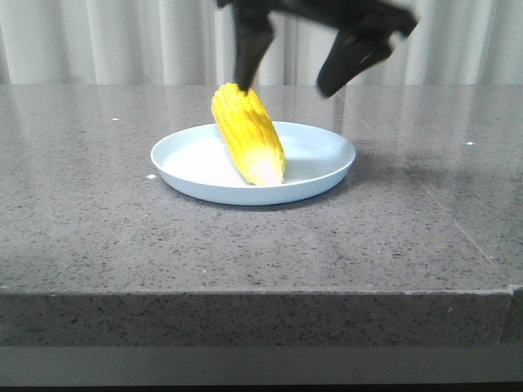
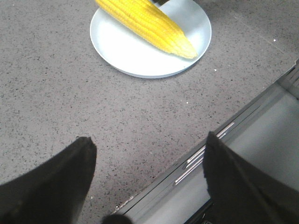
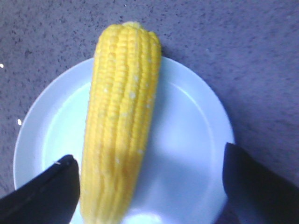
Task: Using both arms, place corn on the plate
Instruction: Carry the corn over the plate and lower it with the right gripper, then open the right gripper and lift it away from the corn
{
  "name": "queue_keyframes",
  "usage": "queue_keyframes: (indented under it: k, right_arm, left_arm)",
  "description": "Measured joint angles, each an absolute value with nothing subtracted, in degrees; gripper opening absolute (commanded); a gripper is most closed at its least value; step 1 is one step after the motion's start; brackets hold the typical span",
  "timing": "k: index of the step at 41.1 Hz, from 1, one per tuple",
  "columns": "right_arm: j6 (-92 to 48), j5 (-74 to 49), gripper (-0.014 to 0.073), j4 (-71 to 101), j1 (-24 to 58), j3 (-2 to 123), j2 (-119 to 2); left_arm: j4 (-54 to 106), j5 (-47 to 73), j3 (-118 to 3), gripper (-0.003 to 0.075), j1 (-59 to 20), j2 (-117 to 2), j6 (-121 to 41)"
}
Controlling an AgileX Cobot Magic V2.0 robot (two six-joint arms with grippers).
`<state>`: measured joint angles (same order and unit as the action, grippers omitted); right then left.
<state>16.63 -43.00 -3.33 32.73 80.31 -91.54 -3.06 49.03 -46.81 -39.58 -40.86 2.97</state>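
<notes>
Corn (image 1: 248, 135) rests on plate (image 1: 327, 175), back from the counter's (image 1: 245, 245) front edge; right gripper (image 1: 298, 69) spread apart above it, left gripper (image 2: 149, 172) likewise apart. Withdraw straight upward, avoiding the cob.

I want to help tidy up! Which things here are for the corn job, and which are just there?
For the job:
corn
plate
right gripper, fingers open
left gripper, fingers open

Just there:
grey table
curtain

My right gripper (image 1: 290, 82) is black, with two dark angular fingers (image 1: 248, 49) that become narrow to the tips. My left gripper (image 2: 149, 161) has the same matte black, wedge-shaped fingers (image 2: 51, 186), plain and without markings.
</notes>
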Motion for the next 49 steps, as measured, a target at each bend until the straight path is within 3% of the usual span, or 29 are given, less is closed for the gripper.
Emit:
queue_keyframes:
  k: [14, 44, 49]
  right_arm:
    - [-1.5, -59.6, 0.0643, -0.99, 32.73, 80.07, -73.4]
    - [-3.75, -56.89, 0.0642, 4.95, 32.73, 55.36, -41.07]
    - [-3.75, -55.73, 0.0583, 5.03, 32.73, 52.38, -37.91]
  left_arm:
    - [-3.06, 49.03, -46.81, 0.048, -39.58, -40.86, 2.97]
    - [-3.06, 49.03, -46.81, 0.048, -39.58, -40.86, 2.97]
    - [-3.06, 49.03, -46.81, 0.048, -39.58, -40.86, 2.97]
